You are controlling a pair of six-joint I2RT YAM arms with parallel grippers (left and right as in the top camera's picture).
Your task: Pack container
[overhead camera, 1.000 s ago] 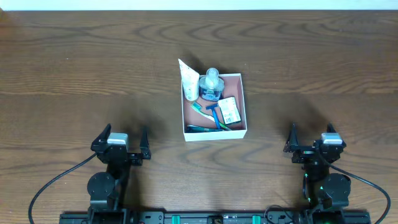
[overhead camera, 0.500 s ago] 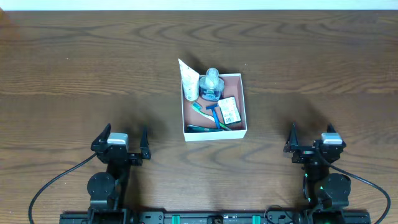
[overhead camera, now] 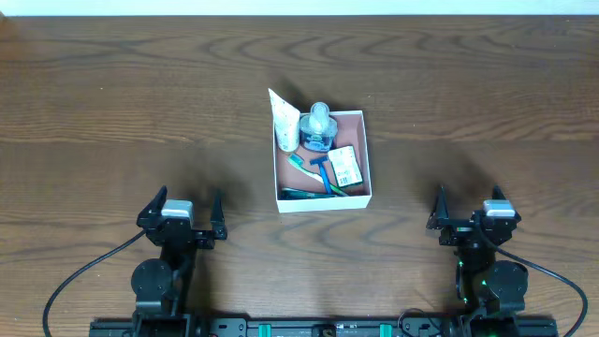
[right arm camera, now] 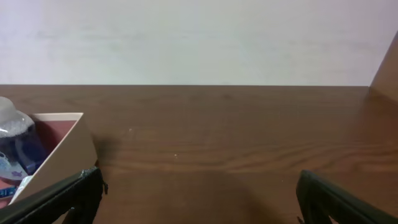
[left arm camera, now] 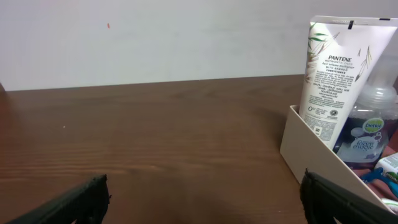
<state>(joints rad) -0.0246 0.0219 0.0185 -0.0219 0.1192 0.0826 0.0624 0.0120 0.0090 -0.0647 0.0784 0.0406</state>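
Note:
The container [overhead camera: 366, 155], a square white-walled box with a pinkish floor, sits mid-table. In it are a white Pantene tube [overhead camera: 284, 123] leaning on the far left corner, a clear pump bottle with a blue label [overhead camera: 319, 130], a blue razor [overhead camera: 326, 172], a green toothbrush [overhead camera: 301, 166] and a small white packet [overhead camera: 345, 166]. The left wrist view shows its wall [left arm camera: 311, 158], the tube [left arm camera: 329, 74] and the bottle [left arm camera: 369, 124]. My left gripper [overhead camera: 181, 217] is open and empty at the near left. My right gripper [overhead camera: 468, 213] is open and empty at the near right.
The wooden table [overhead camera: 140, 103] runs to a white wall at the back. Black cables [overhead camera: 84, 276] curve from both grippers out to the front edge.

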